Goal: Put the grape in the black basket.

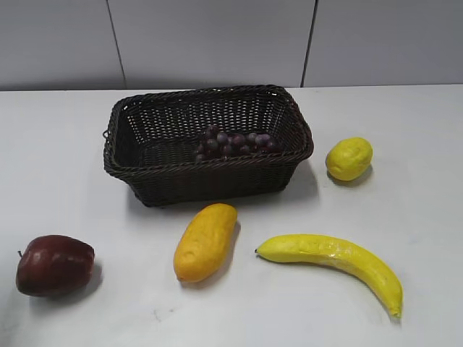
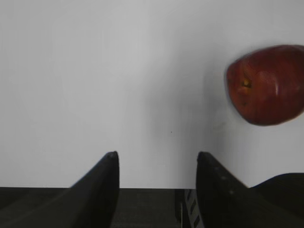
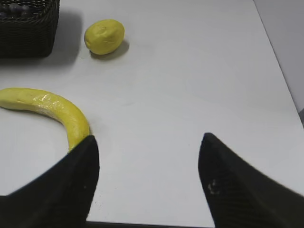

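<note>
The bunch of dark purple grapes (image 1: 235, 143) lies inside the black wicker basket (image 1: 145, 173), in its right half near the front wall. The basket stands at the middle back of the white table; its corner shows in the right wrist view (image 3: 28, 33), with a few grapes (image 3: 16, 7) just visible inside. My left gripper (image 2: 156, 156) is open and empty over bare table near the front edge. My right gripper (image 3: 149, 140) is open and empty over bare table, to the right of the banana. Neither gripper shows in the exterior view.
A dark red apple (image 1: 54, 264) (image 2: 266, 84) lies front left. An orange-yellow mango-like fruit (image 1: 205, 241) lies in front of the basket. A yellow banana (image 1: 336, 262) (image 3: 47, 111) lies front right. A lemon (image 1: 349, 158) (image 3: 104, 36) sits right of the basket.
</note>
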